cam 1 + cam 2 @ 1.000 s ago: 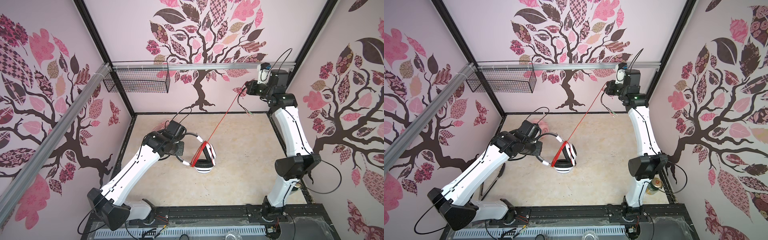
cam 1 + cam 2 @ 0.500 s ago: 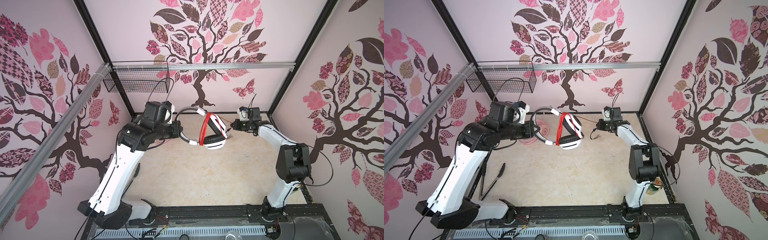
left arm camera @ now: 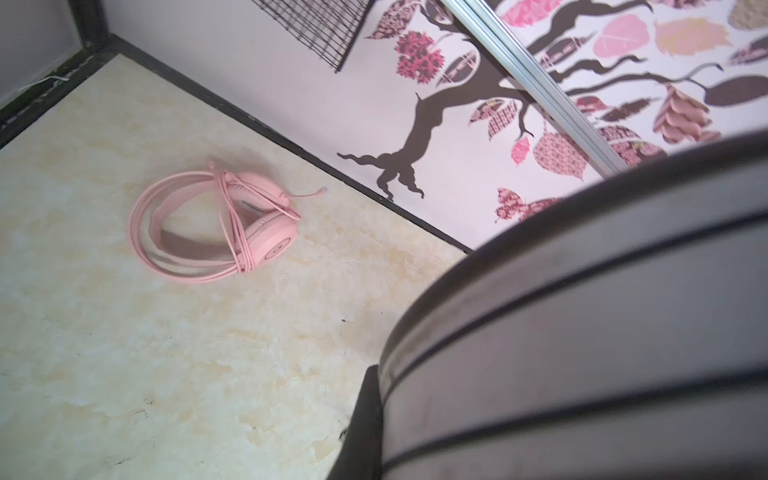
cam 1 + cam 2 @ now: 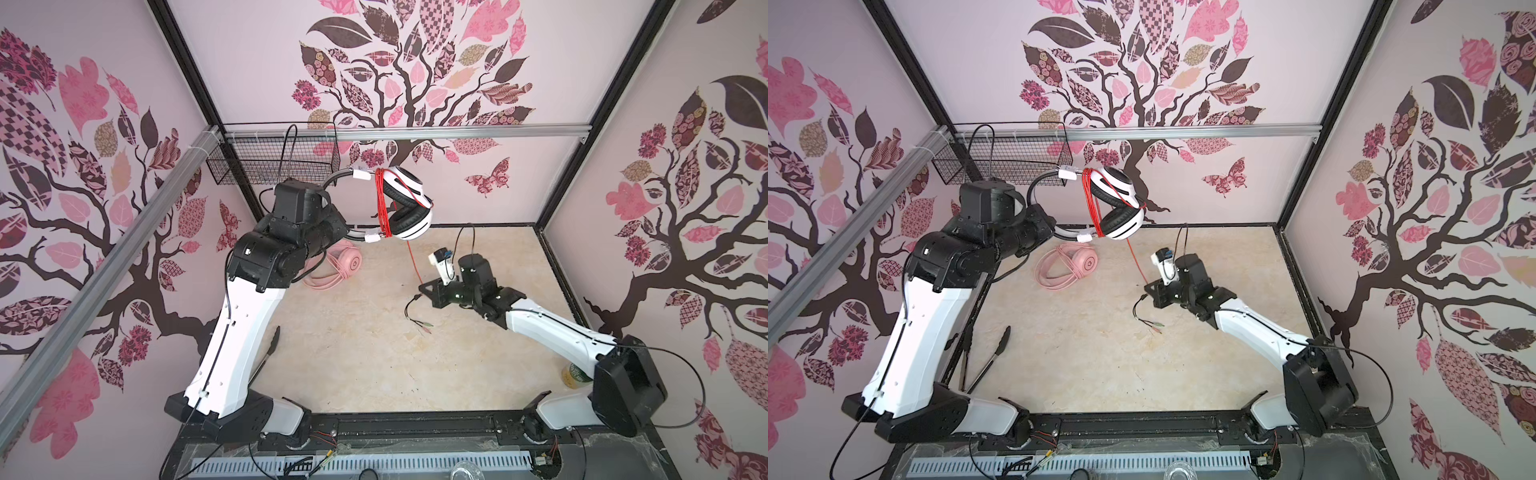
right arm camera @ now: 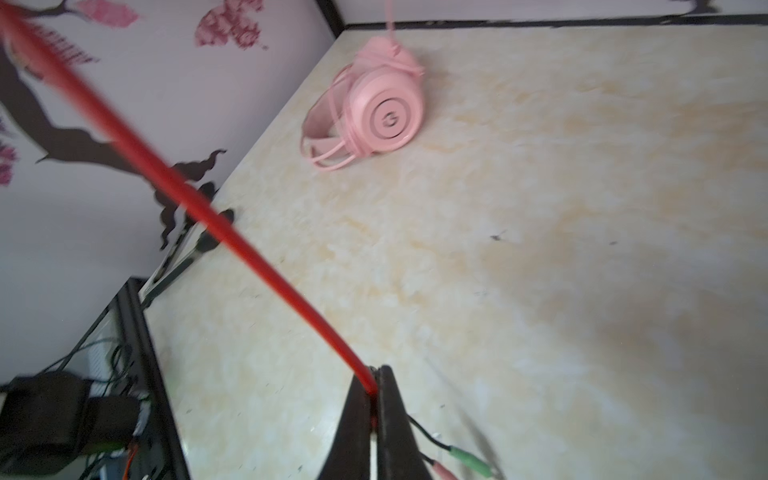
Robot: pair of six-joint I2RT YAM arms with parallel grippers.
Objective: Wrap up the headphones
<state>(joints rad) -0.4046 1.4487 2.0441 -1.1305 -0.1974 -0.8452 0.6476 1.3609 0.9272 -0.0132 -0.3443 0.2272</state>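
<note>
White headset hangs in the air at far centre-left in both top views, well above the table; left gripper is clamped on its headband, ear cups to the right; red cable is wound in several turns across the band beside the cups; the free tail drops to the right gripper, low over mid-table, closed on the cable; the black end with plugs hangs past it, near the table. Pink headset lies on the table far left under the left wrist, its own cable wrapped round it; tongs lie at the left edge beside the left arm.

Left wrist: blurred headband fills the near part of the frame; fingertips not clear enough to judge here; pink headset sits flat on the table near the wall, mic boom pointing toward the wall.

Right wrist: right gripper has fingers pressed together on the red cable, which runs diagonally up-left out of frame; green and pink plugs beside the fingers; pink headset far off on the table.
</note>
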